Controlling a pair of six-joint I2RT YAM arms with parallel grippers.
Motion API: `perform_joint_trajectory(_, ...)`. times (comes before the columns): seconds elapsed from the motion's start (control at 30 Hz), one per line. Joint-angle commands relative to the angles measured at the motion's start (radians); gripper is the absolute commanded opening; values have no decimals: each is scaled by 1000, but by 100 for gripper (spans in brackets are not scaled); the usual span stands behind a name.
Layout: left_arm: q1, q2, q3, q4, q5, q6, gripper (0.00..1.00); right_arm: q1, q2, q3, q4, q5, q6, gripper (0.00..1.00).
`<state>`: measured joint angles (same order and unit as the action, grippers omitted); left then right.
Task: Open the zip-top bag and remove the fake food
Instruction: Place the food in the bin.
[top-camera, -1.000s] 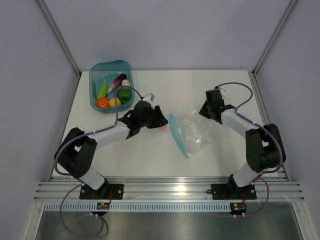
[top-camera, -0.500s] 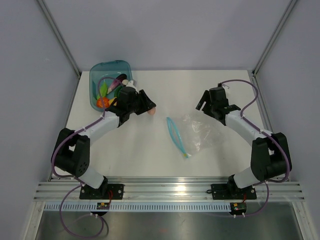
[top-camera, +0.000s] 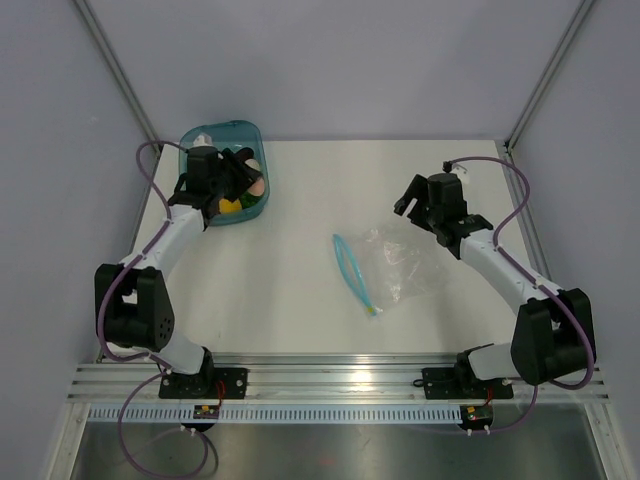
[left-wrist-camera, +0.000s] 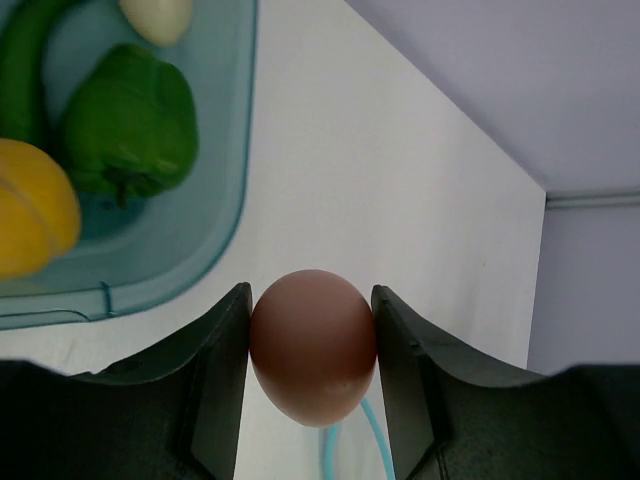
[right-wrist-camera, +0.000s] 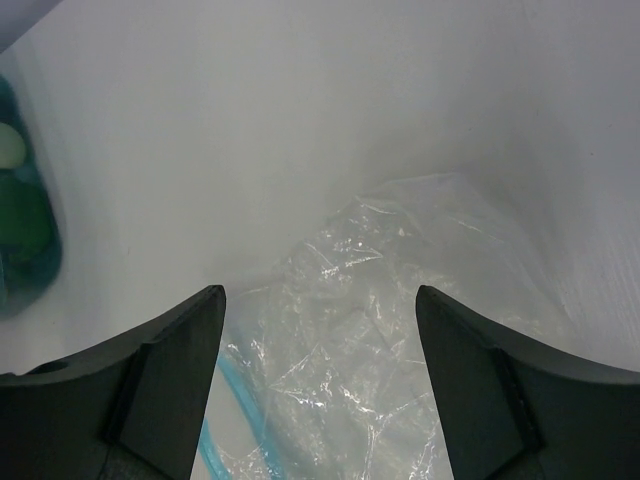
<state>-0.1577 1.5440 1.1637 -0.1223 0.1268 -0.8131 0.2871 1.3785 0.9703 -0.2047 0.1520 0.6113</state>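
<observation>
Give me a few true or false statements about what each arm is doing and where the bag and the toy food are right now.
1. The left fingers grip a brown egg. True.
2. The right fingers are shut on the zip-top bag. False: they stand open above it, holding nothing.
3. The zip-top bag lies on the table. True.
4. The green pepper is inside the bag. False: it lies in the teal tub.
</observation>
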Motion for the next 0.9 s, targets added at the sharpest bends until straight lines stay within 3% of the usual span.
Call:
perform_joint_trajectory(0.0,58,-30,57,1,-53,3,47,-5,-38,-16,54,-43,8,84)
perform_joint_trajectory(0.6,236,156,103,87,-167,37,48,-3,-47,-38,116,-118,38,85)
perform_joint_trajectory(0.87,257,248,177,75,-181,38,62,-3,-6,-19,114,-140,44,86)
